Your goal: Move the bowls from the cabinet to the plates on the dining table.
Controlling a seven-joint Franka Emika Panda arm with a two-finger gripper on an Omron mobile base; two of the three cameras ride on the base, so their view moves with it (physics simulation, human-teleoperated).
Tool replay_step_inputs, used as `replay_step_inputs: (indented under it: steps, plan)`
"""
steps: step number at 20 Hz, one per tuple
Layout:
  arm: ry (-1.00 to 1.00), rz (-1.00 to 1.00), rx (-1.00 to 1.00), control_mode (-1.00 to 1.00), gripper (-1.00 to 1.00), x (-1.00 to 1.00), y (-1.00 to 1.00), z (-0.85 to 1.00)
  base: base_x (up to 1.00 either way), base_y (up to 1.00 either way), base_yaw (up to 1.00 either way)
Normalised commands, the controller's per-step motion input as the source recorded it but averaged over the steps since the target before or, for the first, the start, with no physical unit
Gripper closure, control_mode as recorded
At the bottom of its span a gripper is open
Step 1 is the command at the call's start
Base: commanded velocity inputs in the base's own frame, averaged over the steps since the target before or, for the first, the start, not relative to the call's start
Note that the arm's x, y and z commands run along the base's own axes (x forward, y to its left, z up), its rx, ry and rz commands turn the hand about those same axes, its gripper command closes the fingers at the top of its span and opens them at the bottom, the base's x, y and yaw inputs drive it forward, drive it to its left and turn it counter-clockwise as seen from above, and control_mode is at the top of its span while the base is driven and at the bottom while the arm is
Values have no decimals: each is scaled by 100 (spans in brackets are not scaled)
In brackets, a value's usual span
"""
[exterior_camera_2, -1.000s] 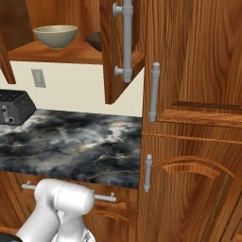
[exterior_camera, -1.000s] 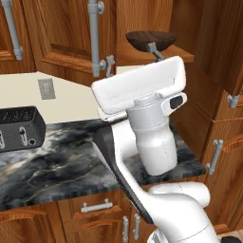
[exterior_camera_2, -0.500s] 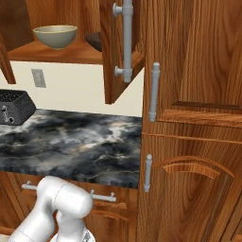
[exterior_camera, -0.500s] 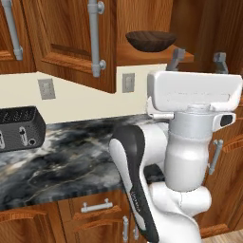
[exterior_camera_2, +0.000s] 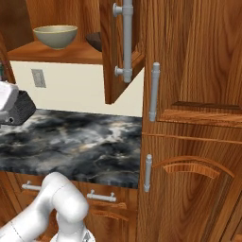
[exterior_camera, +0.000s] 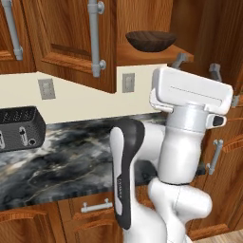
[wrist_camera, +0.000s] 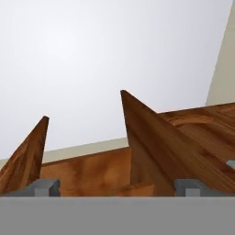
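The dark brown bowl (exterior_camera: 151, 40) sits on the bottom shelf of the open cabinet (exterior_camera: 71, 42). The pale beige bowl (exterior_camera_2: 56, 36) stands on the same shelf, with the dark bowl's rim (exterior_camera_2: 94, 41) peeking out beside the open door (exterior_camera_2: 124, 47). My gripper (exterior_camera: 197, 65) is up at shelf height, just right of and slightly below the dark bowl, fingers pointing up and away. It is open with nothing between the fingertips (wrist_camera: 46, 187). In the hand view it looks up past wooden door edges at the ceiling. The plates and the dining table are out of view.
A black toaster (exterior_camera: 19, 128) stands on the marble worktop (exterior_camera: 71, 161) against the cream wall with sockets. A tall wooden cabinet front with grey bar handles (exterior_camera_2: 189, 118) rises on the right. Drawers (exterior_camera: 95, 206) run under the worktop.
The hand has swung to the right from in front of the dark bowl and tipped the other way, its right end now lower, ending beside the shelf. The bowls have not moved.
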Motion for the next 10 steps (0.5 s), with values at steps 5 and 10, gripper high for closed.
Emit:
replay_step_inputs:
  steps: [5, 10]
  plan:
    - [21, 0, 11, -100, -100, 0, -31, -31, 0, 0, 0]
    - [18, 4, 22, -100, -100, -7, -27, -5, 0, 0, 0]
